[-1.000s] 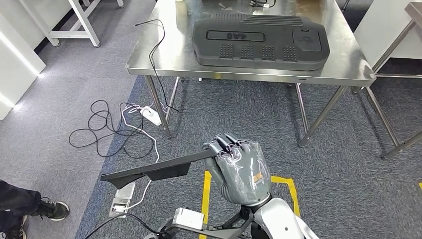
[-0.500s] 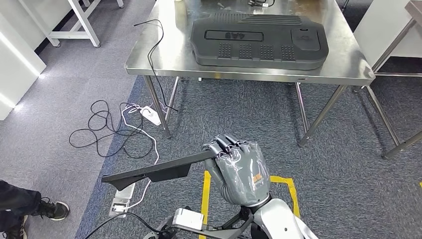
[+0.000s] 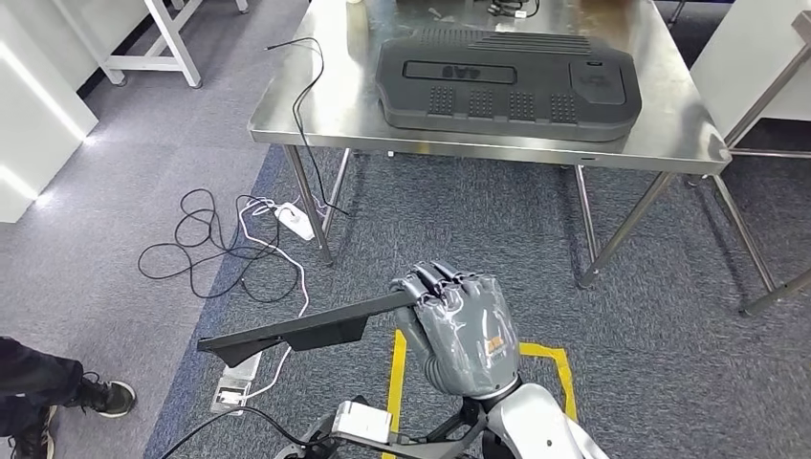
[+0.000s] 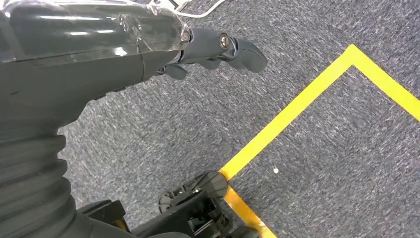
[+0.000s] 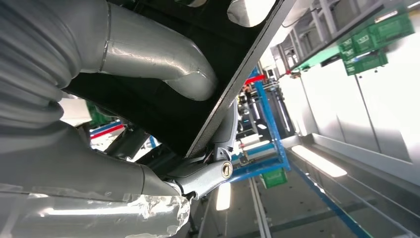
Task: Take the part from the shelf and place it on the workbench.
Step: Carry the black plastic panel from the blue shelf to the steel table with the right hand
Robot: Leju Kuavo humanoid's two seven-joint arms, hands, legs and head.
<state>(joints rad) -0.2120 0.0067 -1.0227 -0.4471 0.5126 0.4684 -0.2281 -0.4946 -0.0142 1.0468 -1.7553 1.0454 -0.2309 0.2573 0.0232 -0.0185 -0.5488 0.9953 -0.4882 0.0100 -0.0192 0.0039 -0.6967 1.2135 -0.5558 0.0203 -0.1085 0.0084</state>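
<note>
The robot's right hand [image 3: 462,325] is gripping one end of a flat black part [image 3: 287,332], its fingers curled over the edge so that the panel is sticking out level to the robot's left above the carpet; the right wrist view is bringing that grip in close, with the grey thumb [image 5: 163,59] pressing one face of the part [image 5: 233,94] and darker fingers wrapping under its rim, a detail the head view is flattening into a closed fist. Beyond the panel, the same wrist camera is catching blue racking [image 5: 270,134] and green crates [image 5: 369,54], both blurred. The left hand [image 4: 218,47] is hanging over the grey carpet beside a yellow floor line [image 4: 307,99], its dark fingers curling loosely with nothing in them; how tightly they are closing cannot be told, since the hand's own cover is hiding most of them. Ahead, one steel workbench [image 3: 316,105] is carrying one large black moulded cover [image 3: 507,84], its far edge cut off by the frame. One white power strip [image 3: 295,221] is lying among looping black and white cables [image 3: 206,253] by the bench's legs. At the lower left, a person's dark shoe [image 3: 100,397] is standing on the carpet, the person's upper body cut off.
</note>
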